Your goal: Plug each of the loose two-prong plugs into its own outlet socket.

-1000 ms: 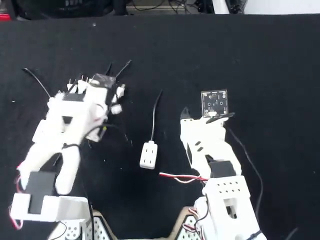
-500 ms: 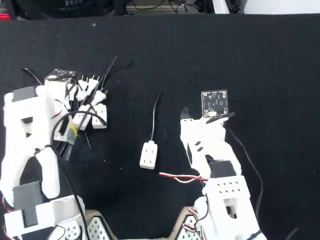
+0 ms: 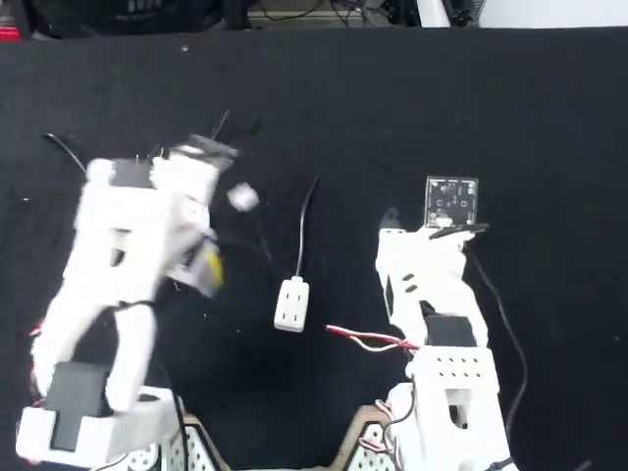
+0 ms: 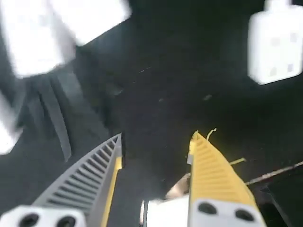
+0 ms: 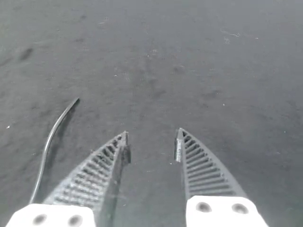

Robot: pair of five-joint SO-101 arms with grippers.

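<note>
Outlet socket [image 3: 291, 303]: white block flat on the black bench [image 3: 510, 108], ahead of the left end effector [image 4: 156, 137] and off to its yellow-finger side, well apart from the tips. Nothing is plugged into it. Its slotted face is toward the left wrist camera; slot pairs show as faint marks, and any lettering is too smeared to read. One edge of the block is cut off by that view's border.

Socket cord [image 3: 304, 221]: thin, black, runs from the block away from both arms. Its free end lies ahead of the right end effector [image 5: 152, 142], off to one side and not touching.

Plugs [image 4: 33, 42]: white, motion-blurred, ahead of the left end effector on its grey-finger side with dark leads below them; prongs can't be made out, count can't be told. In the high view one blurred white piece [image 3: 242, 198] sits just beside the left arm [image 3: 118, 255], whose smeared body covers the rest.

Left end effector: fingers spread, nothing between.

Right end effector: fingers spread over bare bench, nothing held
</note>
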